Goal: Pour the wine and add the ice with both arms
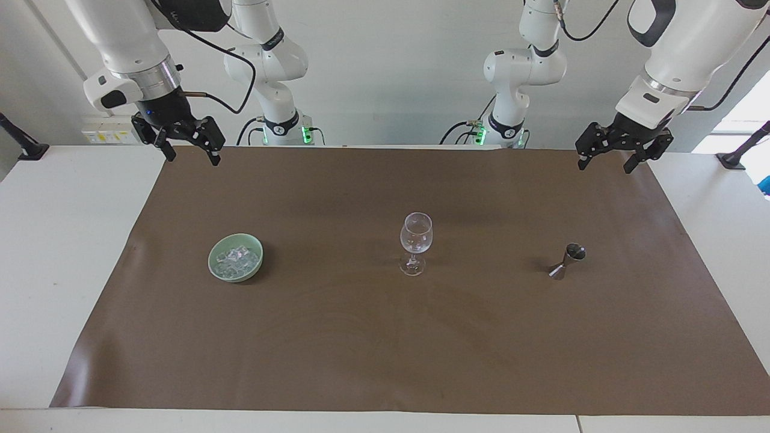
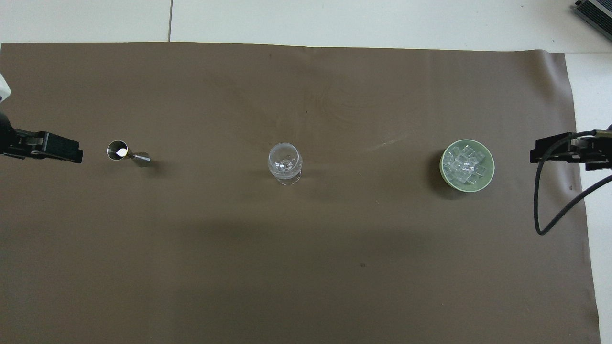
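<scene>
— So, where does the ice [image 1: 236, 260] sit?

— Heaped in a pale green bowl [image 1: 215, 269], at the lower left of the middle in the facing view and at the right of the overhead view, toward the right arm's end of the table. Small clear cubes, all inside the rim.

— And the glass?

— A clear stemmed wine glass [image 1: 415, 239] stands upright near the centre of both views, on the brown mat [image 1: 385, 349] that covers most of the white table [image 1: 54, 240]. Whether it holds anything I cannot tell.

— Anything else on the mat?

— A small metal jigger [image 1: 567, 261], at the right of the facing view, toward the left arm's end. Bowl, glass and jigger stand in a rough row, well apart from each other.

— The arms?

— Both wait, raised. The right gripper [image 1: 192, 157] hangs in the upper left of the facing view, over the mat's corner nearest the robots; its two fingers stand apart and hold nothing. The left gripper [image 1: 605, 165] hangs in the upper right of that view, over the matching corner, fingers likewise spread and empty.

— Do they show from above?

— Only at the edges: the left gripper's black tip at mid-left, the right gripper's at mid-right, with a black cable [image 2: 545, 200] looping beneath it.
</scene>
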Available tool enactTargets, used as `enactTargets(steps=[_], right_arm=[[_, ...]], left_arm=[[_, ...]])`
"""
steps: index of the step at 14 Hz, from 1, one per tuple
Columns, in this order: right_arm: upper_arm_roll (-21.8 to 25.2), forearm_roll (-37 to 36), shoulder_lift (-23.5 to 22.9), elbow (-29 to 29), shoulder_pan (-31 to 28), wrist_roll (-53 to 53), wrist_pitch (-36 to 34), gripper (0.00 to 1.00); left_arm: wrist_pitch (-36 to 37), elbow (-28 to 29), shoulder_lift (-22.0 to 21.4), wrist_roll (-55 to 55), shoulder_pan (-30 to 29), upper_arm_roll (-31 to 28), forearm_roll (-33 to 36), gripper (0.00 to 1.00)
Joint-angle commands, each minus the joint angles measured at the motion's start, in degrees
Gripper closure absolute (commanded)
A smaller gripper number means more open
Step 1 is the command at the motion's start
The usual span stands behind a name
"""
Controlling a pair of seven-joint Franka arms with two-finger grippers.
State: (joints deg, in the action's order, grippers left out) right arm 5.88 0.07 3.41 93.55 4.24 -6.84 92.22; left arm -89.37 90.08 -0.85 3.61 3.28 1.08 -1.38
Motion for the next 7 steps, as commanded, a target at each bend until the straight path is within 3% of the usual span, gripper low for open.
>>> enactTargets(steps=[1, 7], right_arm=[[-0.17, 1.51, 1.43, 1.46, -0.46, 1.22, -0.11, 0.00], [-0.17, 1.51, 1.43, 1.46, -0.46, 1.22, -0.11, 0.00]], left_arm=[[0.25, 1.85, -1.70, 0.08, 0.06, 0.15, 0.50, 0.00], [0.60, 1.94, -3.02, -0.27, 0.15, 0.15, 0.50, 0.00]])
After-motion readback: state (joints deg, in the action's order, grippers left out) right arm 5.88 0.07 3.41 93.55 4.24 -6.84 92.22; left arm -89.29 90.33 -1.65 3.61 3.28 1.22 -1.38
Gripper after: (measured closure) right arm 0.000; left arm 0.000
